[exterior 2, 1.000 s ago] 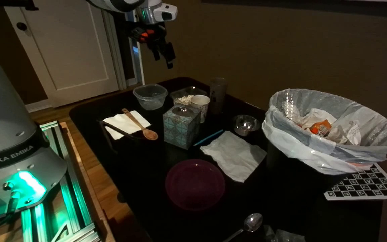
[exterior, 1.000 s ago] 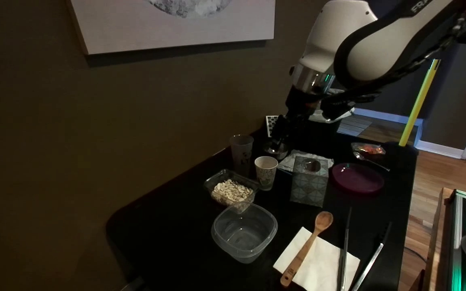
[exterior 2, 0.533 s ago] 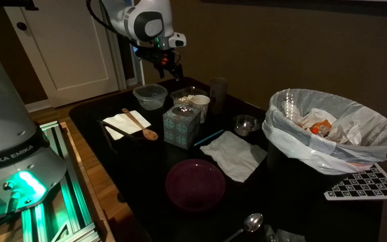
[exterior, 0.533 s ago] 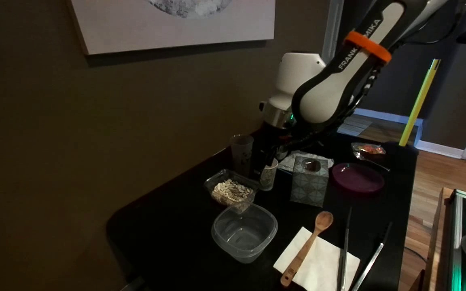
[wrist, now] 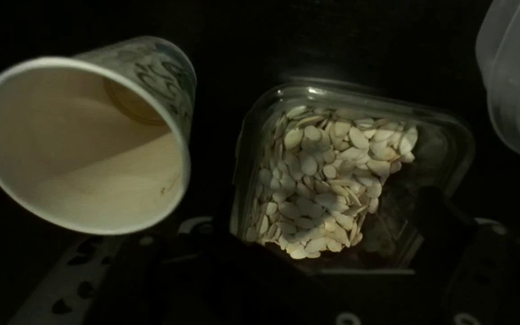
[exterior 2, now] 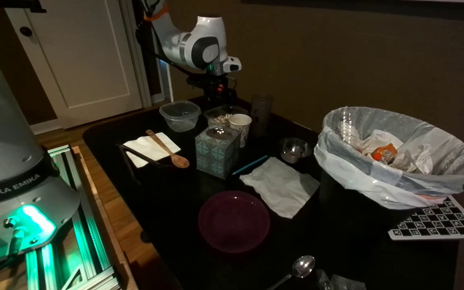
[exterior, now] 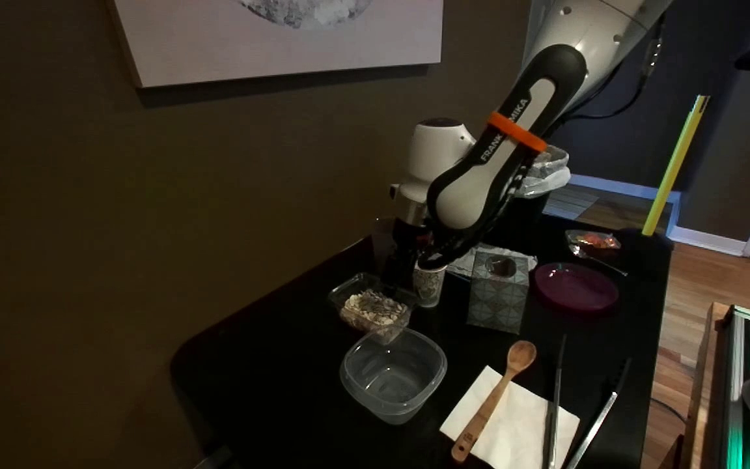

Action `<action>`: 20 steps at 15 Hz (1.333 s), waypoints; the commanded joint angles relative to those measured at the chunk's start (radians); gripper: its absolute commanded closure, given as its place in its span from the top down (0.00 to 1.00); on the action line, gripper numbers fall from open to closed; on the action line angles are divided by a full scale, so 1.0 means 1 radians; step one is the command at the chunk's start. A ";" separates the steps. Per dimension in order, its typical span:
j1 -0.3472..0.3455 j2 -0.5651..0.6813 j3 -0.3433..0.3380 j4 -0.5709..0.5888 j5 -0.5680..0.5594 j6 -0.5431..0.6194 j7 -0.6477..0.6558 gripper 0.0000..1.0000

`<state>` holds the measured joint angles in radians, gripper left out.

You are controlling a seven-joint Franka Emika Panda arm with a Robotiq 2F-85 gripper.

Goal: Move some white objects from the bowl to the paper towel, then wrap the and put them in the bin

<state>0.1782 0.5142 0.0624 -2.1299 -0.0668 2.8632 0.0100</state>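
White oval seeds [wrist: 332, 174] sit in the clear plastic tub [wrist: 443, 149], mostly at its left in wrist view; gripper [wrist: 327, 207] is over tub w/ jaws spread wide, nothing held, can't tell if tips touch it. Paper cup [wrist: 106, 180] stands just left. In an exterior view, paper towel [exterior 2: 280, 187] lies flat on blk table [exterior 2: 177, 191], left of lined bin [exterior 2: 353, 175] & right of tissue box [exterior 2: 216, 155].

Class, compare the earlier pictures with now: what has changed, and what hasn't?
The open gripper has come down toward the clear container of white pieces. Nothing was taken hold of or let go. The container, paper cup, paper towel and bin stayed put.
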 commanded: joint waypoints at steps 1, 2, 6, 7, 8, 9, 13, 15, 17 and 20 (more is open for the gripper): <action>0.064 0.113 -0.036 0.132 -0.018 -0.013 0.072 1.00; 0.080 0.132 -0.046 0.156 -0.019 -0.016 0.086 1.00; 0.128 0.188 -0.080 0.228 -0.022 -0.024 0.128 0.66; 0.136 0.195 -0.088 0.239 -0.021 -0.028 0.137 0.58; 0.145 0.198 -0.099 0.249 -0.020 -0.033 0.147 0.49; 0.153 0.203 -0.110 0.257 -0.020 -0.035 0.158 0.42; 0.160 0.225 -0.121 0.275 -0.016 -0.044 0.171 0.12; 0.162 0.236 -0.119 0.278 -0.016 -0.048 0.173 0.11; 0.163 0.244 -0.117 0.277 -0.016 -0.052 0.172 0.16; 0.161 0.256 -0.112 0.279 -0.012 -0.059 0.170 0.29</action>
<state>0.3290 0.7425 -0.0435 -1.8830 -0.0670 2.8414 0.1523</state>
